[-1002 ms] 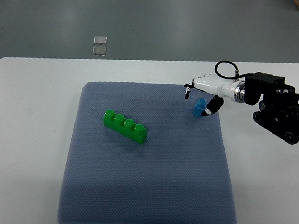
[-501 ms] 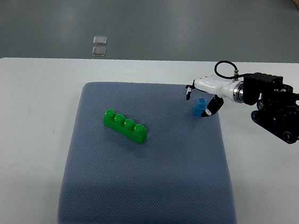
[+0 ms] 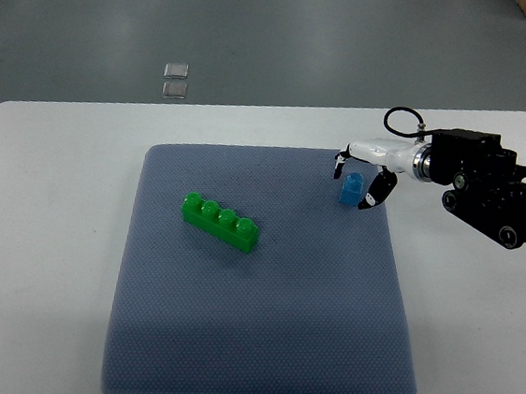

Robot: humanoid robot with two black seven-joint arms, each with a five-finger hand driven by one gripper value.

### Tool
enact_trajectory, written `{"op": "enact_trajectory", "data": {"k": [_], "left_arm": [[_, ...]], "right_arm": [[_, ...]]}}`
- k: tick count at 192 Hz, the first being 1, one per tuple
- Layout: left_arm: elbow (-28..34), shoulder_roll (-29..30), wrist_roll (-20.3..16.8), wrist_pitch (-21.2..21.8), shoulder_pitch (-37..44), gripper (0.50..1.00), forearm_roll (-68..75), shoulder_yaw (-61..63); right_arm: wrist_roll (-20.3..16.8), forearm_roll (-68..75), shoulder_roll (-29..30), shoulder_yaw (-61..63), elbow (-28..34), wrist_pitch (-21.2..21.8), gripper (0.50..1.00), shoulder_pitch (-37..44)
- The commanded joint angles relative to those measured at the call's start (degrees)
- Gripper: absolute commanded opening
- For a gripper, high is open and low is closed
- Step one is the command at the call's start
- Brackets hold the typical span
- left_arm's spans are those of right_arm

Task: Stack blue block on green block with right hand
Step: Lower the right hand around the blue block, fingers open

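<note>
Withdrawn rightward, right hand (image 3: 359,176) open beside blue block (image 3: 349,188) on blue mat (image 3: 260,319), white table (image 3: 40,258)

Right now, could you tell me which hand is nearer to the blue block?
The right hand: its fingers sit around the blue block near the mat's far right edge. The left hand is out of view.
</note>
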Motion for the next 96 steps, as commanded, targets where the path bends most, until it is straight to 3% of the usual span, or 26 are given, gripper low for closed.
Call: {"op": "enact_trajectory", "data": {"k": [1,96], "left_arm": [[-0.03,0.00,-0.02,0.00,0.00,1.000,0.00,0.00],[-0.03,0.00,-0.03,0.00,0.00,1.000,0.00,0.00]], "right_arm": [[-0.01,0.76,-0.01,0.03,0.06,0.23,0.915,0.01],[-0.09,4.54,0.69,0.82,-0.20,-0.21,0.915,0.63]]}}
